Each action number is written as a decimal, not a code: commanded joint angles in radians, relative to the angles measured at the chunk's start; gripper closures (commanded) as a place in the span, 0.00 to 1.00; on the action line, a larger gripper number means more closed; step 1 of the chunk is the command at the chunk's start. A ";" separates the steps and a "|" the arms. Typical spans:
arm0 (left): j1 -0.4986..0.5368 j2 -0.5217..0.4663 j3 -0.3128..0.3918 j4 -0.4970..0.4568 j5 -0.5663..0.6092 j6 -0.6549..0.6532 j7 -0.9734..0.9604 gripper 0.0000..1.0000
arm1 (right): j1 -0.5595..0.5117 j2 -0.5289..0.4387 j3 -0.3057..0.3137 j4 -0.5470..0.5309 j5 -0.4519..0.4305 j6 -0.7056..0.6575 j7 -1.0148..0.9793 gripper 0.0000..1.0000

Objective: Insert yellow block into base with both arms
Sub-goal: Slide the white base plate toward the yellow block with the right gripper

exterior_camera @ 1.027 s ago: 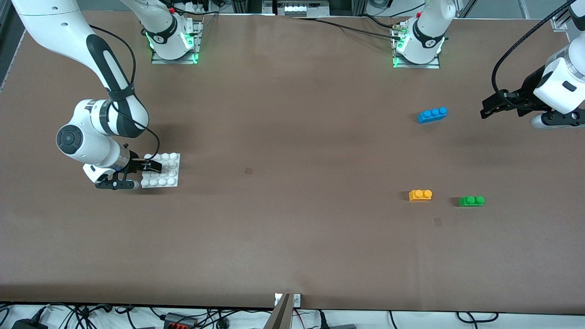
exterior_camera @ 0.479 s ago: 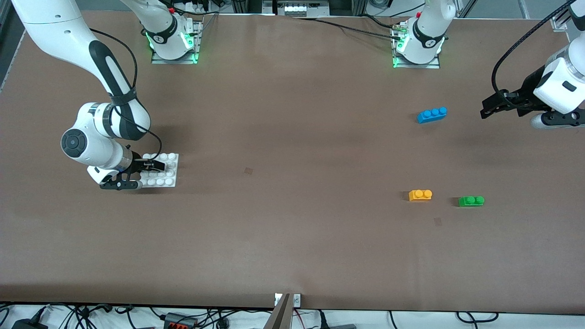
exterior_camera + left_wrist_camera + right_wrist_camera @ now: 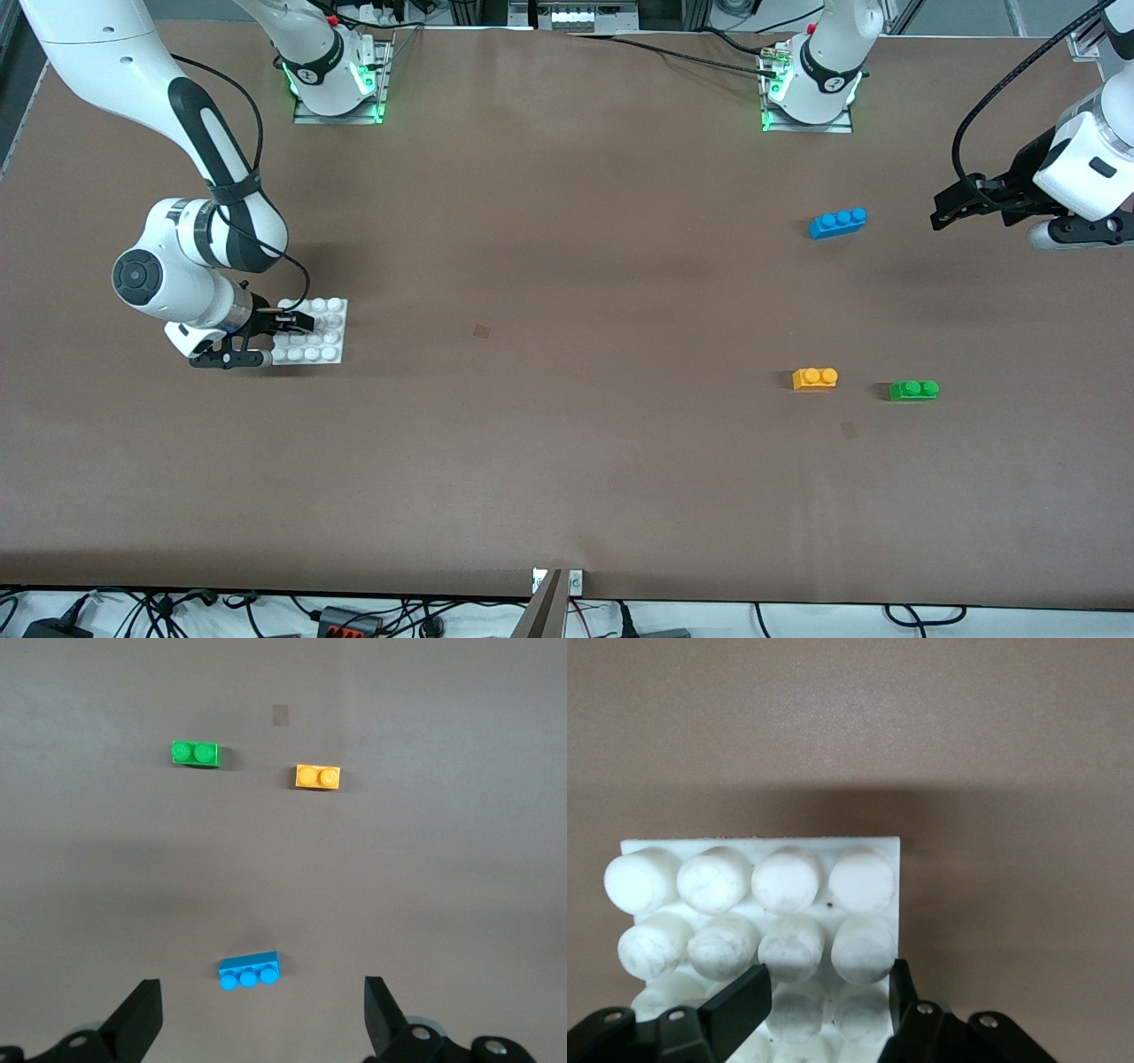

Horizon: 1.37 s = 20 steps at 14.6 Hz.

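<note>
1. Now: right gripper [image 3: 297, 322] closing on base [image 3: 323, 341] at edge, right arm's end; may slip or tilt.
2. Left gripper [image 3: 944, 213] spread, waiting above table beside blue brick [image 3: 837, 221].
3. Yellow block [image 3: 815, 378] untouched beside green brick [image 3: 913, 390]; risk grabbing wrong one.

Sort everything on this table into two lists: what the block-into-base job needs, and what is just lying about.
Needed:
- yellow block, on the table beside the green brick
- base, right pincer closing on two of its studs
- left pincer, open, waiting above the table

Lying about:
- green brick
- blue brick
</note>
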 commanded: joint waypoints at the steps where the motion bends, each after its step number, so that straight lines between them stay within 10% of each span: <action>1: 0.004 0.010 -0.005 0.027 -0.015 -0.022 0.010 0.00 | -0.002 0.033 0.025 0.008 0.070 0.004 -0.004 0.44; 20: -0.006 0.035 -0.008 0.042 -0.012 -0.022 0.001 0.00 | 0.459 0.273 0.086 0.354 0.114 0.002 0.442 0.45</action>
